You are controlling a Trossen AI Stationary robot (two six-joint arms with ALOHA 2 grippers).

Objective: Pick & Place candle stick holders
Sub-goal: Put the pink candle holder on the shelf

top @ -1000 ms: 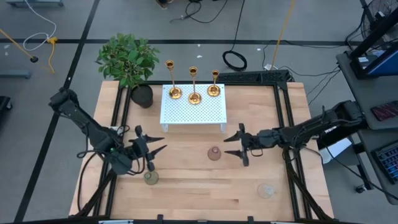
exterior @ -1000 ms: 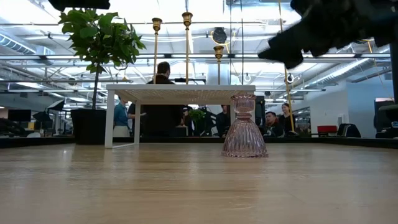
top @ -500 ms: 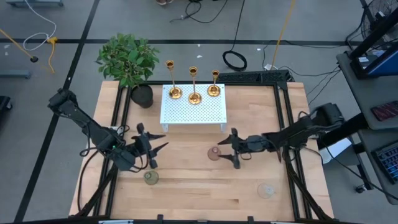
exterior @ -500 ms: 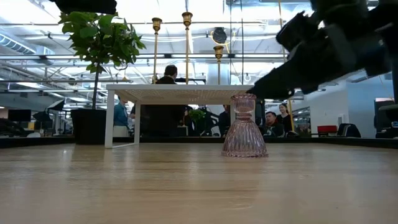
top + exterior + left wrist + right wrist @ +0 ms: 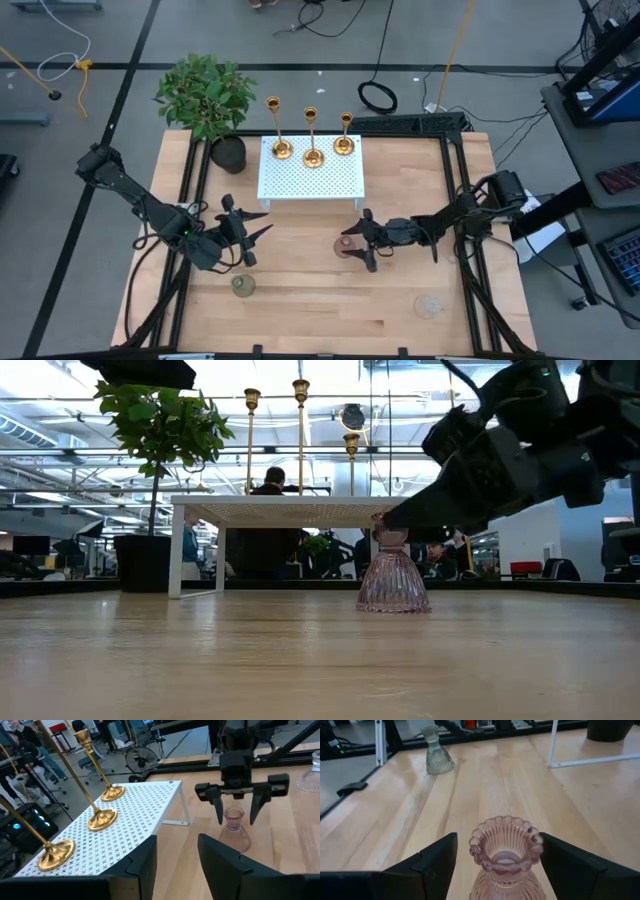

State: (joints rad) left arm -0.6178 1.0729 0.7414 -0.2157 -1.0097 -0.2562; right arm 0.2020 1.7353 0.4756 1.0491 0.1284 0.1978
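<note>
Both fingers of right gripper point(image 5: 352, 247) wide apart astride pink holder point(image 5: 344, 246), no grip.

Both arms are matte black, jointed links trailing thin dark cables, each ending in a boxy black gripper — the left gripper point(image 5: 243, 238) and the right gripper point(image 5: 236, 812) — with two flat, tapering, dark fingers point(image 5: 427, 865).

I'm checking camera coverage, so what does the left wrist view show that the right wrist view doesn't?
Only the left wrist view shows the three gold candlesticks on the white perforated stand, and the right hand open around the pink holder. Only the right wrist view shows the olive-green holder. Both show the pink holder upright on the wooden table.
</note>
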